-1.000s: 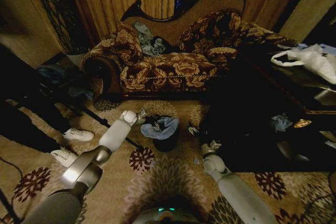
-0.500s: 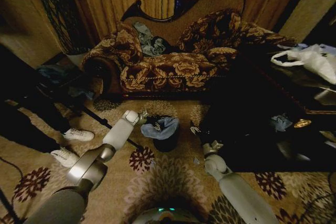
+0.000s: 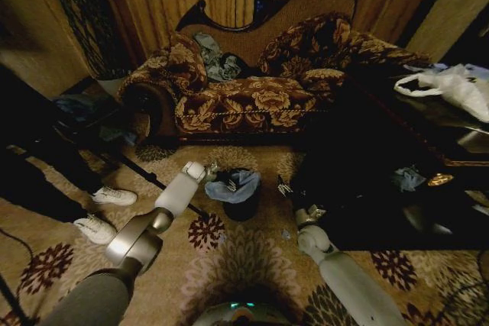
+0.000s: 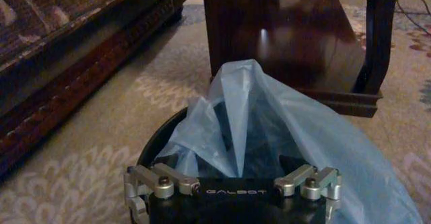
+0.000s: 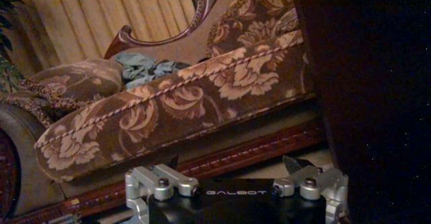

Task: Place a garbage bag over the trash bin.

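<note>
The trash bin point(image 3: 243, 205) stands on the carpet point(image 3: 252, 246) just right of the left gripper point(image 3: 216, 179), with the garbage bag point(image 3: 237, 185) draped over it. The right gripper point(image 3: 283, 186) lies further right. Behind both stands the sofa point(image 3: 252, 97).

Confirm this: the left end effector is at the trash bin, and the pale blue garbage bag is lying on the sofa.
Wrong about the bag. The left wrist view shows the garbage bag in the trash bin, bunched above its rim, with the left end effector at it, not on the sofa.
</note>
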Controlling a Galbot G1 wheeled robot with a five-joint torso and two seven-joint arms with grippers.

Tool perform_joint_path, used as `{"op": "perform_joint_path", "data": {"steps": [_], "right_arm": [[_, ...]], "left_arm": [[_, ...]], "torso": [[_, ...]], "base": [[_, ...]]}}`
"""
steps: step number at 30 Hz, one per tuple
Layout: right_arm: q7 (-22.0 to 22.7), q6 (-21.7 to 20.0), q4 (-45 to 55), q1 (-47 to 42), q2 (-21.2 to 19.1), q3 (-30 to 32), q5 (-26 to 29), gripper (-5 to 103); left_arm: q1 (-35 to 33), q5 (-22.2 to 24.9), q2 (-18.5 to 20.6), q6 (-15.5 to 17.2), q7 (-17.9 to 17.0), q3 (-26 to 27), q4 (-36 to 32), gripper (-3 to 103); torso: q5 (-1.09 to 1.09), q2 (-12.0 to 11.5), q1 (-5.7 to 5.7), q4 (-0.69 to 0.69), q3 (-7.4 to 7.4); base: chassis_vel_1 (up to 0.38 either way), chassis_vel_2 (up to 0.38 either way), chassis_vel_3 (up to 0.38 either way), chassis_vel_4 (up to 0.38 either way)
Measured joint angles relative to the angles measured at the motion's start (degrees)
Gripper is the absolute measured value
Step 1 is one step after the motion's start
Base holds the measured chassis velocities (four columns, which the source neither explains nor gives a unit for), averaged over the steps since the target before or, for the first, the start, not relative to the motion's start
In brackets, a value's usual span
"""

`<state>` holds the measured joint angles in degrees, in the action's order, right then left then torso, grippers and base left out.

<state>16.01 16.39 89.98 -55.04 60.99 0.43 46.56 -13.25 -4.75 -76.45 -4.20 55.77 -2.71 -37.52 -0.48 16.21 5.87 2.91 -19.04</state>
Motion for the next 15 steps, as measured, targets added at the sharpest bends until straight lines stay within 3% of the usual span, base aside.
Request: {"op": "perform_joint_path", "data": {"steps": [15], "right_arm": [[0.5, 0.1, 0.7, 0.1, -0.3, -0.9, -1.4, 100]], "left_arm": [[-3.7, 0.1, 0.0, -0.6, -0.2, 1.9, -3.9, 100]], "torso": [[-0.01, 0.0, 0.0, 0.0, 0.0]], "base": [[0.0, 0.0, 0.0, 0.0]]}}
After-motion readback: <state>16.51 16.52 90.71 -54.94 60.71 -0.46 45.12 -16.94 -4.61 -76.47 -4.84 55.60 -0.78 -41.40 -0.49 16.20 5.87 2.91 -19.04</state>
